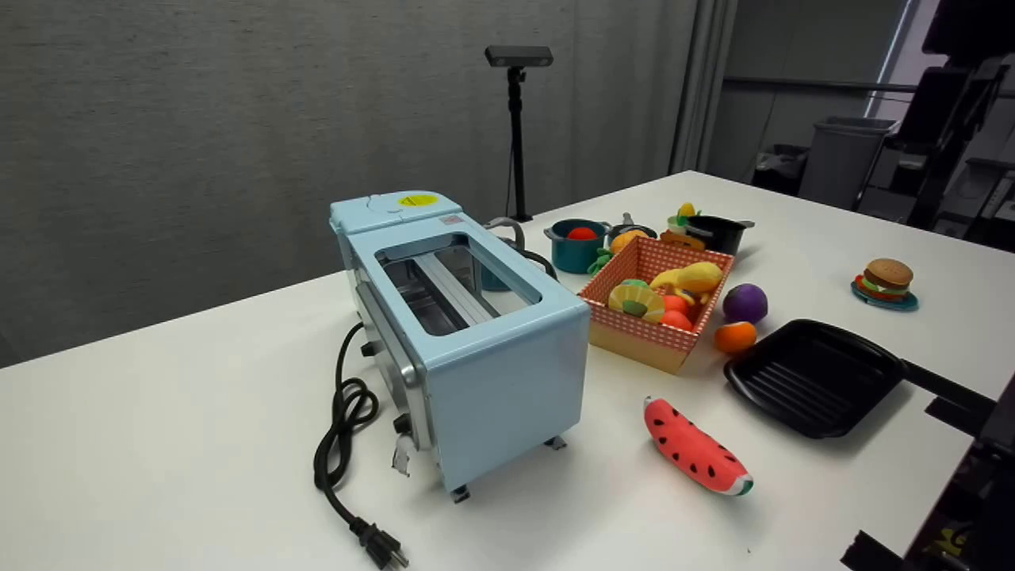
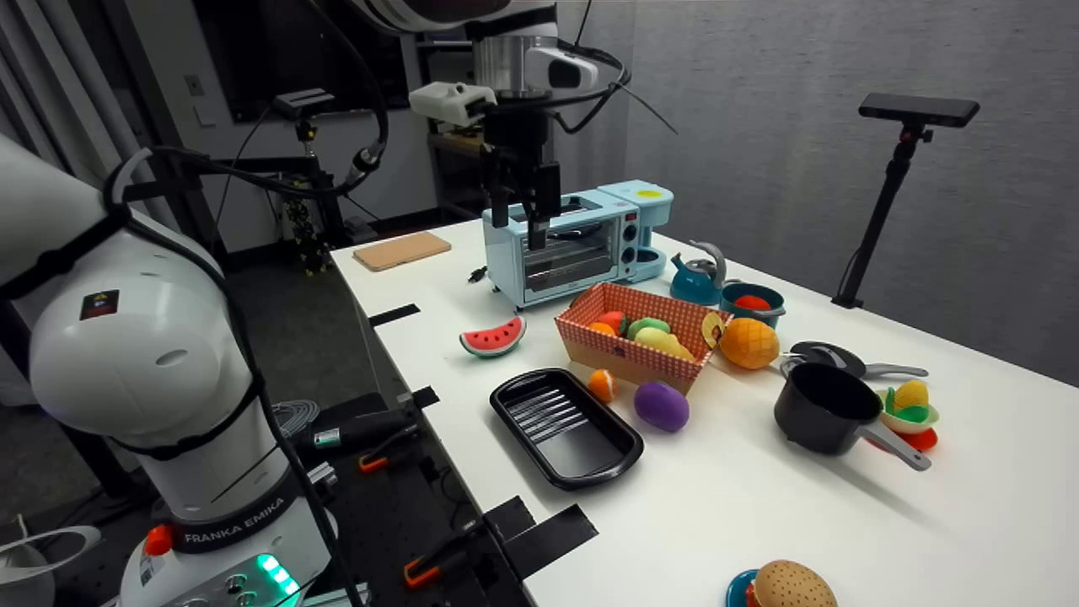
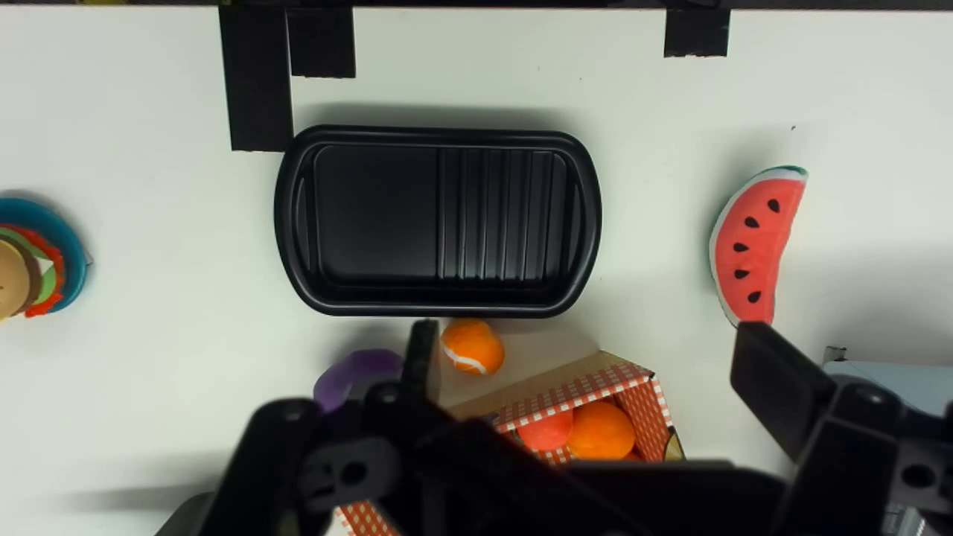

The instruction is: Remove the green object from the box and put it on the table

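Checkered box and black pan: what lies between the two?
Between the box and the black pan lie a small orange toy fruit and, beside it, a purple toy. This shows in both exterior views.

Gripper (image 3: 595,361) is spread wide at btm, hiding pt of box (image 3: 577,391); red fruit (image 3: 546,430) & orange fruit (image 3: 601,430) show inside. Blk pan (image 3: 439,219) lies on table (image 3: 186,298) btwn burger (image 3: 18,275) (teal plate (image 3: 74,257), L edge) & melon (image 3: 758,249) (R). Tangerine (image 3: 473,347) just beside pan; purple fruit (image 3: 357,372) partly hid by gripper. Blk tape (image 3: 257,82) up top.

The box (image 2: 620,358) is red gingham and tan, the table (image 2: 716,497) white.
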